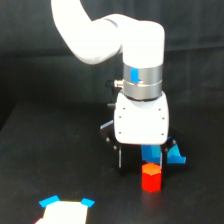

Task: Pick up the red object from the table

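Observation:
The red object (pixel 151 178) is a small stubby block with an orange-tinted top, standing on the black table (pixel 30 165) in the lower middle of the exterior view. The white arm reaches down from the top, and its gripper (pixel 163 158) hangs just above the block. One black finger (pixel 151 154) ends by the block's top right, and the other black finger sits apart to the exterior view's left. Black linkage (pixel 120 156) splays out on both sides. The jaws look spread, with nothing held between them. Whether the finger touches the block is unclear.
At the bottom edge, towards the exterior view's left, lies a white, flat piece (pixel 51 201) with bits of blue at its two far corners. The arm's white wrist housing (pixel 141 120) hides the table behind the gripper.

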Controlling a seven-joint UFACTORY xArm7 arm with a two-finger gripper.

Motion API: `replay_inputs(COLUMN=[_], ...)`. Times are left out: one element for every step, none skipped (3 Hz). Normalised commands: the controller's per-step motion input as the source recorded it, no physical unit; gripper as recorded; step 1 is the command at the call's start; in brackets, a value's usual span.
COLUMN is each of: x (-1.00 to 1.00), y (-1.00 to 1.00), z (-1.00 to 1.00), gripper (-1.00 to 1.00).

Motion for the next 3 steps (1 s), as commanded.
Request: replay_inputs(x=[0.71,-0.67,-1.0], y=[-1.0,-0.16,0.34], z=[-0.37,0.04,0.44], gripper=[1.0,-0.93,-1.0])
